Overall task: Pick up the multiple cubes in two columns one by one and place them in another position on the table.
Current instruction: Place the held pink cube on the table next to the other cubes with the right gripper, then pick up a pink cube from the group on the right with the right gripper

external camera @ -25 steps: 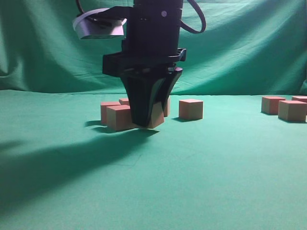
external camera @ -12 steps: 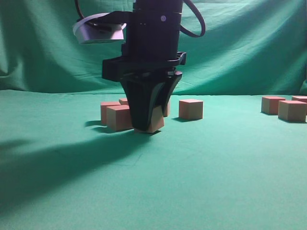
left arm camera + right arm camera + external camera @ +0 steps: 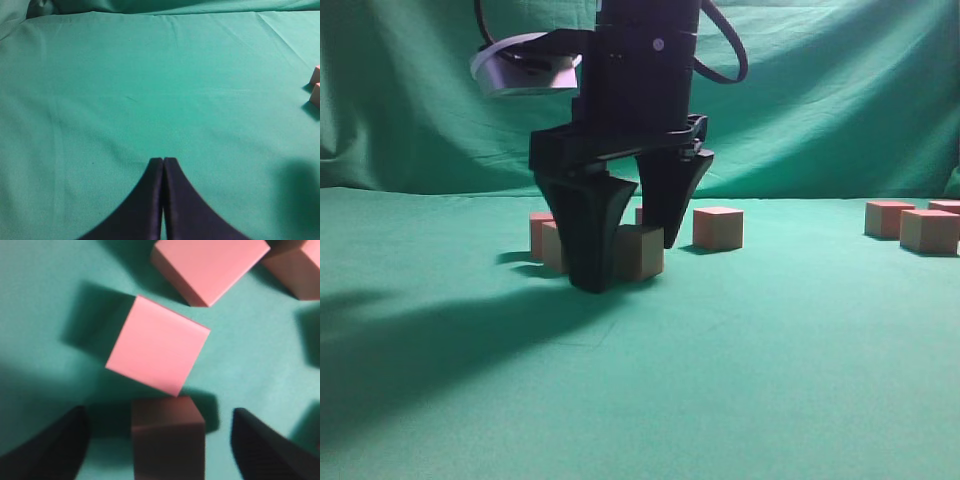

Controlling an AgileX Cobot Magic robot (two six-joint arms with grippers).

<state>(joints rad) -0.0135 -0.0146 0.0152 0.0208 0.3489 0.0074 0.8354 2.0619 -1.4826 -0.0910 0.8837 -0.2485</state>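
In the exterior view my right gripper (image 3: 630, 263) stands open and upright over the green table (image 3: 740, 340), its two black fingers on either side of a tan-sided cube (image 3: 642, 252) that rests on the cloth, with a gap on each side. In the right wrist view this cube (image 3: 167, 440) lies in shadow between the open gripper (image 3: 162, 450). A pink-topped cube (image 3: 157, 345) touches its far corner, and two more cubes (image 3: 210, 267) lie beyond. My left gripper (image 3: 163, 161) is shut and empty over bare cloth.
More cubes lie behind the right gripper at its left (image 3: 542, 232), and one (image 3: 718, 227) lies to its right. Three cubes (image 3: 929, 230) sit at the far right. Two cubes (image 3: 315, 94) show at the left wrist view's right edge. A draped green backdrop (image 3: 840, 100) hangs behind.
My right gripper was shut on the cube, lowered it to the cloth, then opened. The cube now stands free between the spread fingers.
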